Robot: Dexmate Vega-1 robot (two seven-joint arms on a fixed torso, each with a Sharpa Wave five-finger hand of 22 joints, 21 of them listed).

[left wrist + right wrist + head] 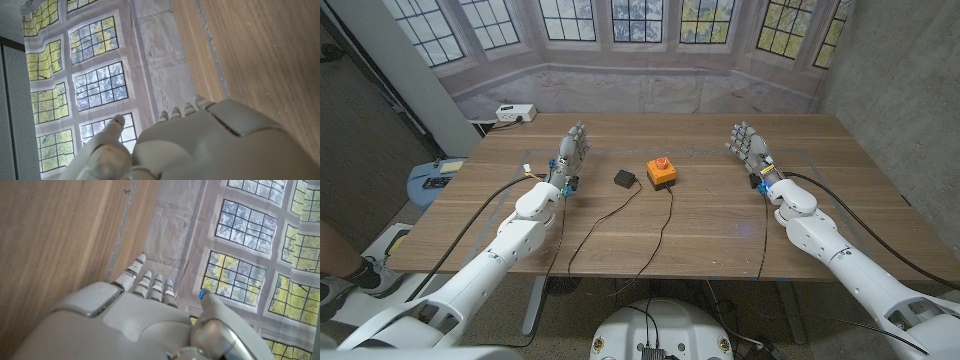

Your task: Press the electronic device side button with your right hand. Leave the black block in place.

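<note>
cables trail across the counter (720, 215) to the orange box (661, 172) and the black block (625, 179) beside it, mid-counter. left robot hand (572, 152) and right robot hand (748, 145) stand released, well apart from both.

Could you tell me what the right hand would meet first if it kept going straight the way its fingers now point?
Probably nothing: the right hand points toward the table's far edge, and the orange device sits well off that line.

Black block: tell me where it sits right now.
In the head view the black block lies on the wooden table near the middle, just to the robot's left of the orange device, between it and the left hand.
</note>
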